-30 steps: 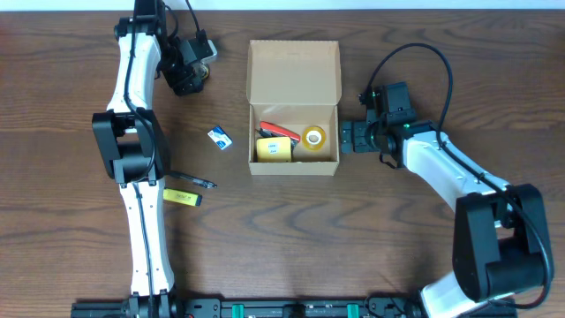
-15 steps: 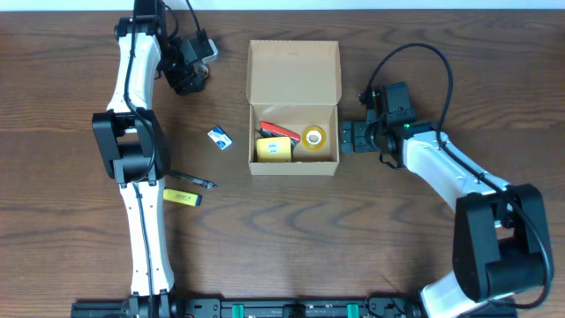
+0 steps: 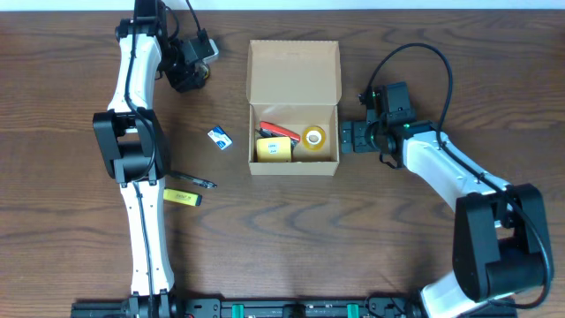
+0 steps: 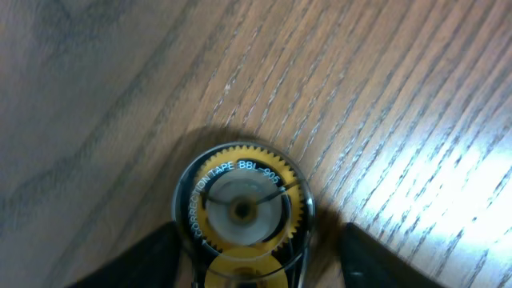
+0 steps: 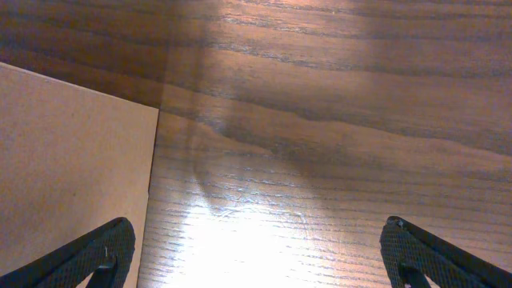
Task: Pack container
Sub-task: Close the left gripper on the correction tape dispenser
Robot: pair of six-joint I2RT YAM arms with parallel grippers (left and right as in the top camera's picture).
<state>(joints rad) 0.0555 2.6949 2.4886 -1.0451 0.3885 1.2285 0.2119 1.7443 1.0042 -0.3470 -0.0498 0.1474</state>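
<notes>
Dark brown wood-grain surface (image 3: 291,247), a pale strip along its far edge.

Overhead: the container (image 3: 294,168) sits mid-surface, upright, with its flap lid (image 3: 294,71) folded back flat toward the far side. Inside are a yellow block (image 3: 274,149) at the left, a red pen-shaped item (image 3: 278,132) lying diagonally above it, and a yellow tape roll (image 3: 313,136) at the right. Loose on the surface, left of the container: a small blue-and-white packet (image 3: 220,137), well apart from a black pen (image 3: 192,181), and a yellow marker (image 3: 182,197) just beside that pen. The left pincer (image 3: 187,78) is at the far-left corner, well apart from the container; what's under it is mostly hidden from here. The right pincer (image 3: 346,139) is just beside the container's right wall, pointing at it.

Left wrist: a correction tape dispenser (image 4: 244,208), clear shell with a yellow gear wheel and "CORRECTIONTAPE" printed on the rim, lies flat on the wood. The pincer's fingers (image 4: 148,256) straddle it. The left one is right against the shell, while bare wood shows between the shell and the right one. So it's partly open, with no clamp on the tape.

Right wrist: the fingertips (image 5: 88,256) sit at the bottom corners, spread wide with only bare wood between them, holding nothing. The container's plain cardboard fills the left edge, with a light glare on the wood beside it.
</notes>
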